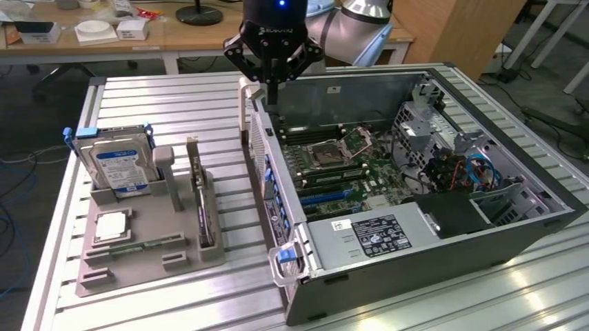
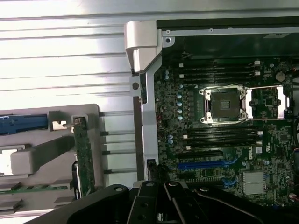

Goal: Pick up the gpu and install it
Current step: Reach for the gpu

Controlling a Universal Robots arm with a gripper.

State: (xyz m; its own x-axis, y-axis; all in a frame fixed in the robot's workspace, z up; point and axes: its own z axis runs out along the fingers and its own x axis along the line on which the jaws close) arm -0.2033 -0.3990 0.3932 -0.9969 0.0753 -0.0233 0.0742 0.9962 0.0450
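One gripper, closed, empty, over case wall; gpu upright in holder; motherboard marked Dell.

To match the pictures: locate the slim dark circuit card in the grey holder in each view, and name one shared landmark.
Exterior view: the slim dark gpu card stands on edge in the grey plastic holder, on the exterior view's left of the open computer case.
Wrist view: the gpu card, edge-on in that holder, beside the case's silver wall.
Shared landmark: the square silver CPU socket.
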